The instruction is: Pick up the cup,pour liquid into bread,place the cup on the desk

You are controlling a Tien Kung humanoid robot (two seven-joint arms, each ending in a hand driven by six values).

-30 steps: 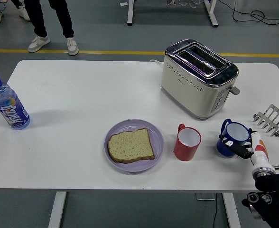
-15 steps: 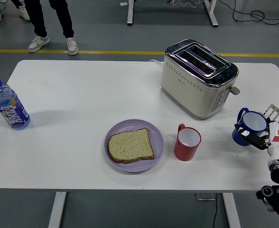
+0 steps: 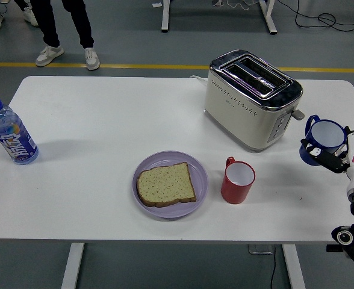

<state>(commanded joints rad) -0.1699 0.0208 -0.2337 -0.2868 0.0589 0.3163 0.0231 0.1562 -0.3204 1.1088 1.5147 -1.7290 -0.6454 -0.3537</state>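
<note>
right robot hand (image 3: 332,161) at the right edge has its fingers wrapped around the blue cup (image 3: 322,138), held upright above the tabletop (image 3: 105,120), with bread (image 3: 165,185) on purple plate (image 3: 170,184) left of the red mug (image 3: 237,180), toaster (image 3: 251,99) behind

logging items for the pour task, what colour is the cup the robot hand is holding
Dark blue outside with a white inside, seen in the head view: the cup is gripped by the right hand.

Blue cup (image 3: 324,137) aloft; bread (image 3: 165,184) plated.
</note>
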